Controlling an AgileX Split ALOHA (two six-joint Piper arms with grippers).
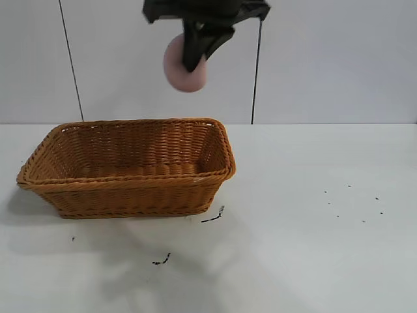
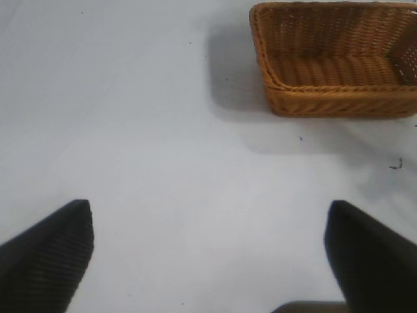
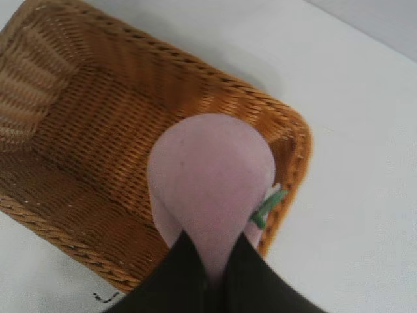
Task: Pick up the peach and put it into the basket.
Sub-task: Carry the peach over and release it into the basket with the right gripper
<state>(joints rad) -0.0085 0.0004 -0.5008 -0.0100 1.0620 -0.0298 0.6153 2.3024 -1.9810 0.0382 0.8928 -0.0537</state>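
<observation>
So the right gripper (image 1: 195, 55) is hanging up at the top of the exterior view, clamped tight on the peach (image 1: 186, 65). The peach is sitting in mid-air, well above the table (image 1: 313, 228), over the right end of the basket (image 1: 127, 166). In the right wrist view the two dark fingers (image 3: 182, 274) are pinching the pale pink peach (image 3: 208, 176) on both sides, and the basket (image 3: 85, 124) is lying straight below it, with the peach lining up over the inside near one short wall. There's a little green bit (image 3: 266, 207) sticking out beside the peach, can't tell what it is.

The basket itself is sitting flat on the white table, left of centre, nothing showing inside it. A few dark specks (image 1: 212, 217) are lying on the table just in front of its right corner, plus some more scattered further right.

The left gripper (image 2: 208, 261) isn't showing in the exterior view. Its wrist view is looking across bare table (image 2: 130, 130), its fingers (image 2: 45, 254) spread wide apart and holding nothing, with the basket (image 2: 339, 98) well off from it.
</observation>
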